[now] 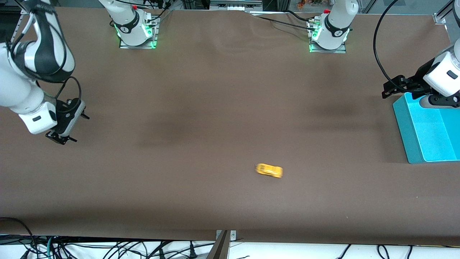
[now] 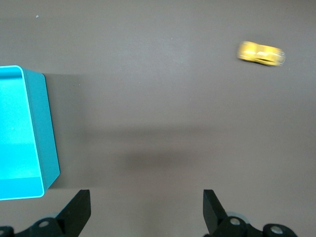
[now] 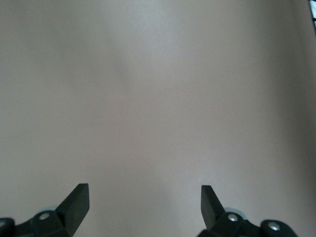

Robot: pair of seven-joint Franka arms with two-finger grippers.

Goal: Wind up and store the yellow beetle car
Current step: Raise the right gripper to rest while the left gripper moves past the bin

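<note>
Even light, blurred yellow beetle car (image 1: 269, 170)

The broad brown counter (image 1: 215, 108) looks matt and faintly rippled, like cloth or paper. The small yellow beetle car (image 1: 268, 170) appears smooth, glossy plastic. The turquoise rectangular bin (image 1: 413, 140) has matt, finely textured plastic walls.

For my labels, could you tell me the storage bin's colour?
The bin is bright turquoise, clearest in the left wrist view.

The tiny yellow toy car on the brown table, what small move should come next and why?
Probably bring the left gripper, open beside the turquoise bin, toward the tiny yellow toy car. The car lies loose on the table, nothing holds it, and the right gripper is moving open at its own end.
</note>
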